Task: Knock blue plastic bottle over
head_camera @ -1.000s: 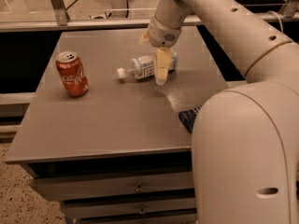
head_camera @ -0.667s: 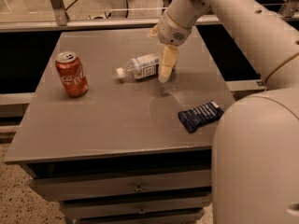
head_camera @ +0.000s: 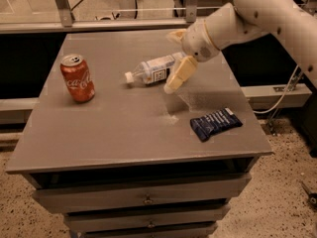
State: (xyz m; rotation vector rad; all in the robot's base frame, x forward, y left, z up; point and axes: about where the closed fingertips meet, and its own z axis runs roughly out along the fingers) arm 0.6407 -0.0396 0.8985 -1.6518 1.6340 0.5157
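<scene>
In the camera view, the arm [head_camera: 267, 14] has swung up and off to the right since the earlier frames. Its bulky white body no longer fills the lower right corner, so the dark blue packet [head_camera: 216, 124] near the right front of the table [head_camera: 124, 133] now shows whole. The gripper [head_camera: 172, 61] has tilted from hanging almost straight down to a slant. It hovers over the middle rear of the table with its jaws spread and nothing grasped — one cream finger [head_camera: 181, 74] points down and to the left, the other pokes out above it.

The blue plastic bottle [head_camera: 151, 70] lies on its side where it lay before, in the middle of the table, white cap towards the red can [head_camera: 78, 78]. The can stands upright at the left, unmoved and well apart from the bottle.

The bottle's base end is hidden behind the lower finger, so whether finger and bottle touch cannot be told. Its label print cannot be read. The arm is cut off by the top and right edges, and the drawers [head_camera: 143, 200] under the table by the bottom edge.
</scene>
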